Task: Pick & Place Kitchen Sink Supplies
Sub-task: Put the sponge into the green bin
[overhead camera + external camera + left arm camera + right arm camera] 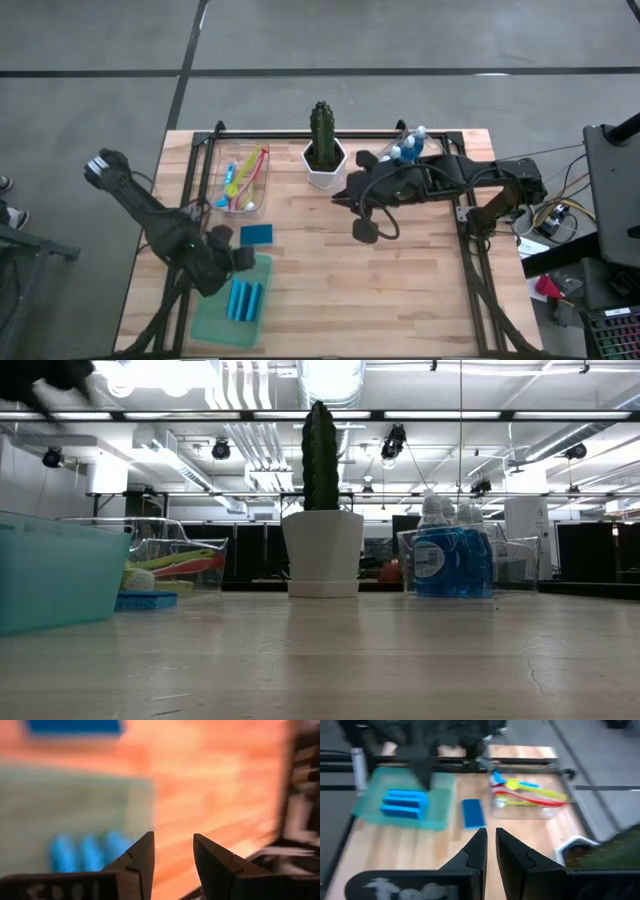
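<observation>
My left gripper hangs at the green tray, fingers part open, holding nothing. My right gripper is nearly closed, empty. One sponge lies on the table beside the tray; others stand inside.

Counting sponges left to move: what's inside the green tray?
The green tray holds blue sponges standing on edge, three visible in the right wrist view. One more sponge lies outside on the table. The left arm covers the tray's upper corner.
</observation>
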Robot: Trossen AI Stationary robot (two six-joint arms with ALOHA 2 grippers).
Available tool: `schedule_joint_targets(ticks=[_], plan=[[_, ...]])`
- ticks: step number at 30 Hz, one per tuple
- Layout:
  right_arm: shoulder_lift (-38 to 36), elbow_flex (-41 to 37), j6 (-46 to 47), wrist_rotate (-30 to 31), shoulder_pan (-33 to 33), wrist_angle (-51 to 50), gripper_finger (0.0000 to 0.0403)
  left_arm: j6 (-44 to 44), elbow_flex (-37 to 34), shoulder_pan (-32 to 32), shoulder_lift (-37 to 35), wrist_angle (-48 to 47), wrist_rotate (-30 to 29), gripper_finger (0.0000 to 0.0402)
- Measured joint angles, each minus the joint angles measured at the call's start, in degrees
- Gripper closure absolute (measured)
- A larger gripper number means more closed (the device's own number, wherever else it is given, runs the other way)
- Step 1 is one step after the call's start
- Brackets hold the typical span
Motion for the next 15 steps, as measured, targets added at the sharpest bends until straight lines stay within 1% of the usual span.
schedule_joint_targets(ticks=[2,4,7,9,11,12,13,15], plan=[[0.0,-0.53,0.15,-3.43,-0.17,0.06,0.037,3.64,0.0,0.14,-1.29,1.75,-7.65,0.0275],[0.29,-0.92,1.16,-6.92,-0.21,0.14,0.037,4.79,0.02,0.2,-2.53,2.05,-14.67,0.0275],[0.44,-1.41,3.72,-7.93,-0.21,0.2,0.037,7.29,0.02,0.76,-3.39,2.64,-22.39,0.0273],[0.46,-1.41,4.08,-7.98,-0.22,0.43,0.037,10.45,0.02,1.41,-3.81,4.68,-26.58,0.0273],[0.39,-1.41,4.08,-7.78,-0.24,0.44,0.037,13.7,0.04,2.87,-4.15,6.81,-29.71,0.0275],[0.39,-1.41,4.08,-7.72,-0.26,0.42,0.037,15.28,0.04,3.89,-4.24,7.85,-30.19,0.0275],[0.39,-1.41,4.08,-7.64,-0.24,0.42,0.037,17.3,0.04,5.08,-4.3,9.09,-30.05,0.0275],[0.39,-1.41,4.08,-7.62,-0.24,0.44,0.037,24.79,0.02,7.88,-4.47,12.45,-28.4,0.0274]])
